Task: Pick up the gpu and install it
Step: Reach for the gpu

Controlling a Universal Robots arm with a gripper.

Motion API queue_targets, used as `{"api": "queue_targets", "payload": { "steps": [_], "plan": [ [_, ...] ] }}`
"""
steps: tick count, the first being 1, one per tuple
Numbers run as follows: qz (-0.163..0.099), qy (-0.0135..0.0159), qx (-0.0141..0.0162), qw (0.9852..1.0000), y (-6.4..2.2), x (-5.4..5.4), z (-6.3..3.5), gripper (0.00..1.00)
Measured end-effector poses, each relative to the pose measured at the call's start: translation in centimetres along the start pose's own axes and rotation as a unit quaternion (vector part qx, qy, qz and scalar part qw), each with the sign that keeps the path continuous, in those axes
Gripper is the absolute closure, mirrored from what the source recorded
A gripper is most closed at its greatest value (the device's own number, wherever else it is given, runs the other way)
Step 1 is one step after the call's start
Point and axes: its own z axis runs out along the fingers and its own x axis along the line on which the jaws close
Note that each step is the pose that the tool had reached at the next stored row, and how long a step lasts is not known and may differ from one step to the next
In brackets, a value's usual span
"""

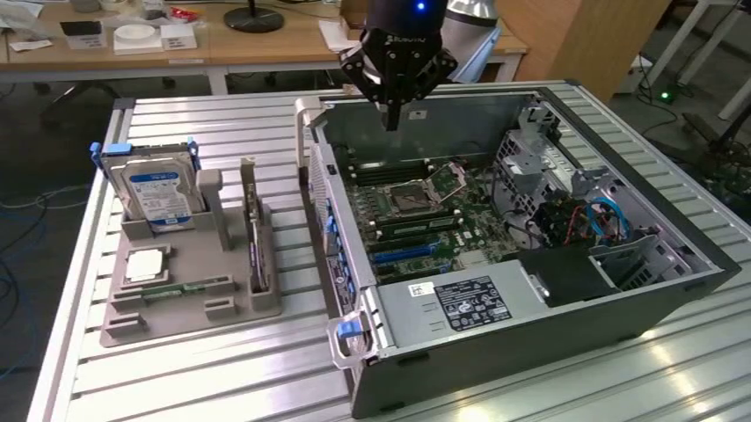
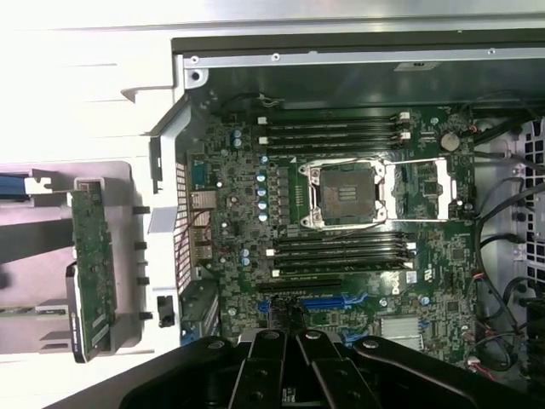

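Find the gpu standing on its long edge in a slot of the grey holder, well apart from the jaws and on the other side of the case wall from them. Untouched, not yet picked up. From the exterior view, take it as a thin dark sliver with a metal bracket rising at one end. From the wrist view, get the gpu by its broad green face, dotted with small parts.

Farther still from the jaws, in the same holder, note an upright hard drive with a blue label, plus a square silver chip and a narrow memory stick lying flat.

See the gripper hanging over the open computer case, jaws pressed together and pinching nothing. In the wrist view, meet the gripper from behind.

Straight beneath the jaws, look down on the motherboard: an open processor socket between rows of dark memory slots, and blue slots just ahead of the fingertips. From the exterior view, add the labelled power supply and the blue cables at the end of the case far from the jaws.
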Motion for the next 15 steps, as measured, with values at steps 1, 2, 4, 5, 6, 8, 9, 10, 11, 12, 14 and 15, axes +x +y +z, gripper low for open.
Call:
{"api": "queue_targets", "payload": {
  "steps": [1, 2, 4, 5, 6, 8, 9, 10, 11, 12, 14, 15],
  "plan": [
    [0.000, 0.0000, 0.0000, 1.0000, -0.01, 0.2, 0.01, 0.89],
    [0.000, 0.0000, 0.0000, 1.0000, -0.02, 0.3, 0.01, 0.89],
    [0.000, 0.0001, 0.0000, 1.0000, -0.04, 0.5, 0.03, 0.89],
    [0.000, 0.0002, 0.0000, 1.0000, -0.06, 0.6, 0.03, 0.89],
    [0.000, 0.0003, 0.0000, 1.0000, -0.07, 0.8, 0.04, 0.89],
    [0.000, 0.0006, 0.0000, 1.0000, -0.08, 1.0, 0.07, 0.89],
    [0.000, 0.0008, 0.0000, 1.0000, -0.09, 1.1, 0.09, 0.89],
    [0.000, 0.0010, 0.0001, 1.0000, -0.11, 1.2, 0.10, 0.89],
    [0.000, 0.0012, 0.0001, 1.0000, -0.12, 1.3, 0.12, 0.89],
    [0.000, 0.0014, 0.0001, 1.0000, -0.13, 1.4, 0.13, 0.89],
    [0.000, 0.0020, 0.0001, 1.0000, -0.14, 1.6, 0.17, 0.89],
    [0.000, 0.0023, 0.0002, 1.0000, -0.15, 1.7, 0.18, 0.89]
  ]
}}
